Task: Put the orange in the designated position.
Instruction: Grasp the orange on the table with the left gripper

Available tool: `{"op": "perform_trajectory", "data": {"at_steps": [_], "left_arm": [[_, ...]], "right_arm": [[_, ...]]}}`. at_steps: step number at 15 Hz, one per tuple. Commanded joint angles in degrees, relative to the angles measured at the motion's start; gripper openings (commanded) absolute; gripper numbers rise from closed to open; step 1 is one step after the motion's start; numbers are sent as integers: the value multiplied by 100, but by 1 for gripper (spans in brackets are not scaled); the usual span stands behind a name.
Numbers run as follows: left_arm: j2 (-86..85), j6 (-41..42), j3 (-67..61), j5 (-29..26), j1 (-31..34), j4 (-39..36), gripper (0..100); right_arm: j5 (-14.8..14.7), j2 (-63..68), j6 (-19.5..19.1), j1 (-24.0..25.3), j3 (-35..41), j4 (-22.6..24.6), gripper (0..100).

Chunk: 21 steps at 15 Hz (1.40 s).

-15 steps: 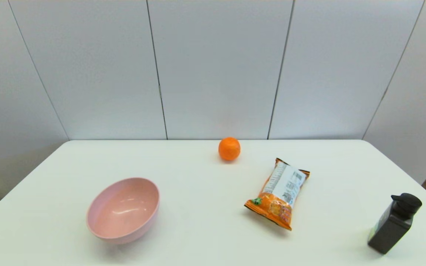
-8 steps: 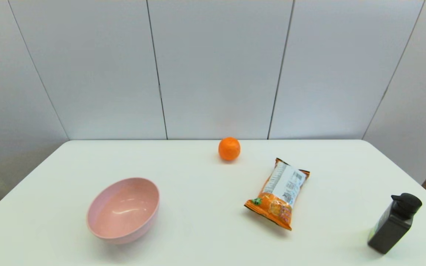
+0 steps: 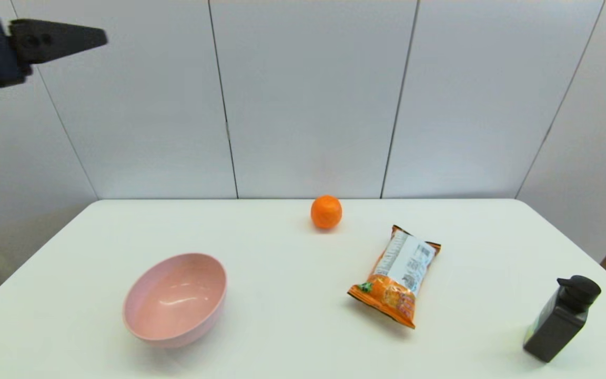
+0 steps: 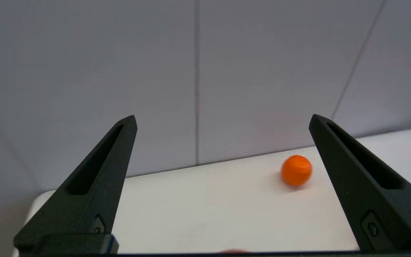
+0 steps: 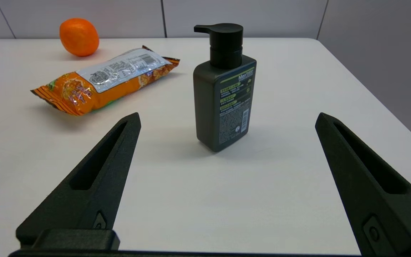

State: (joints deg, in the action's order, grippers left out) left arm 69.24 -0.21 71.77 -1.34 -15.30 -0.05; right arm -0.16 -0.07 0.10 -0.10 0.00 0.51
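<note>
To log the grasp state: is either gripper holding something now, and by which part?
Nothing is held. The left gripper is open, high above the table; the right gripper is open too. The orange lies untouched.

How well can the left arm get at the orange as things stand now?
Probably yes. The left gripper is raised high at the left with its fingers open, and the orange sits alone near the table's far edge. The pink bowl and snack packet lie nearer, off its path.
</note>
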Motion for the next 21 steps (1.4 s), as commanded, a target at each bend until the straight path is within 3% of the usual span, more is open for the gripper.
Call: {"op": "perform_trajectory", "data": {"at_steps": [1,8,12,17,21], "left_arm": [[2216,-6,1402,-15,-650,22,100],[4185,-67,2157,-648,-1291,40,100],[5231,-278,2641,-666,-1661,172,100],[6338,-814,4091,-631,-1924,1244,100],[6857,-735,4126,-569,-1942,928,100]], "right_arm": [[-2,7,-1,1,9,2,100],[-2,7,-1,1,9,2,100],[-2,7,-1,1,9,2,100],[-2,7,-1,1,9,2,100],[-2,7,-1,1,9,2,100]]}}
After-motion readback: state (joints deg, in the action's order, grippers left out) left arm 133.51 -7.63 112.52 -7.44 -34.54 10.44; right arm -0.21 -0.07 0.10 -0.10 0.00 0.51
